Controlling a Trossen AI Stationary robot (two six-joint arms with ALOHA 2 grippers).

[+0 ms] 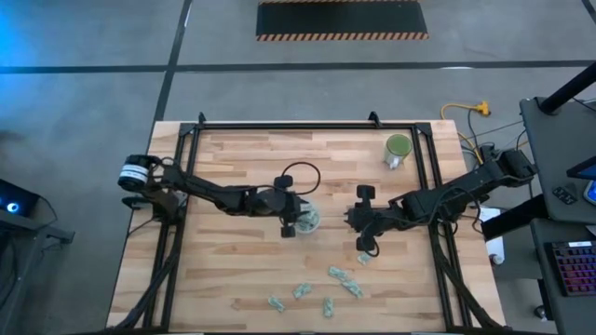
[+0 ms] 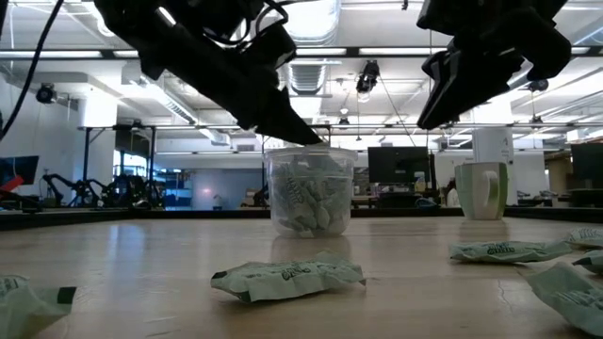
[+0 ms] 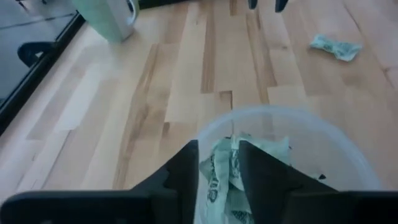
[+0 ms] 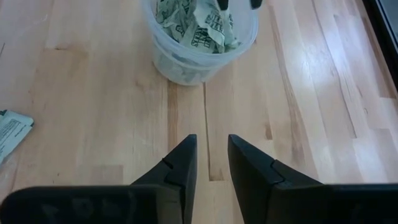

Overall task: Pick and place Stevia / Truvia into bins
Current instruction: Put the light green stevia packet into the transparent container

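High view placed the left gripper [image 1: 296,221] directly over the cup [image 1: 307,221] at table centre, with the right gripper [image 1: 361,226] at the cup's 3 o'clock, apart from it. Loose packets [image 1: 345,280] lay scattered toward the table's 6 o'clock, one more [image 1: 365,259] just under the right gripper. A green mug [image 1: 398,149] stood at 1 o'clock, clear of the work.

The step in hand appeared to be the left arm's drop into the cup. To do it well, the fingers should part only while centred inside the rim, then lift straight up so the light cup is not tipped or dragged.

Left wrist view showed what the high view did not: the left fingers [image 3: 181,171] stood narrowly apart above the cup [image 3: 348,149], with green paper between them; whether they gripped a packet or merely framed the pile below could not be told.

Right wrist view showed the right fingers [image 4: 183,165] slightly parted with nothing between them.

Low view alone showed the cup [image 2: 311,193] nearly full.
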